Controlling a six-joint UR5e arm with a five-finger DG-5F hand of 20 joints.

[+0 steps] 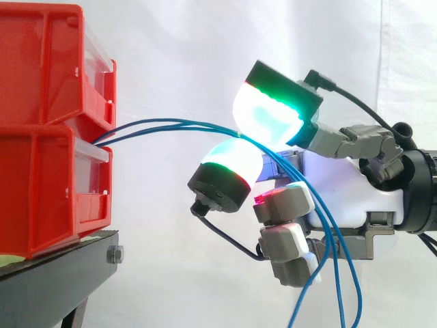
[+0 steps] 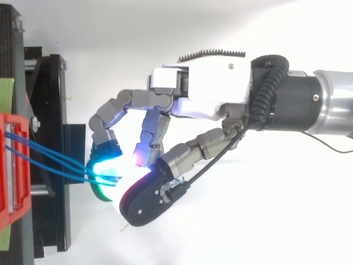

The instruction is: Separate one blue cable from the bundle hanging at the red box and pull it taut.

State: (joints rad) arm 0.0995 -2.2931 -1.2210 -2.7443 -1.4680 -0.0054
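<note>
Side view shows you the hand point(image 1: 345, 195) level, coming from the right, fingers curled, two glowing pads point(image 1: 266, 116) pinching the blue cables point(image 1: 160, 126), which run from the red box point(image 1: 48, 178) and hang past the palm.

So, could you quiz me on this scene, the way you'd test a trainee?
1. True or false: the blue cables hang loose from the red bins, untouched by the hand.
2. Where do the cables pass at the hand? A) between two glowing fingers; B) round the wrist; C) over the back of the palm.
3. Past the fingers, which way do the cables run?
Key: 1 false. 2 A. 3 down, hanging loose.
</note>
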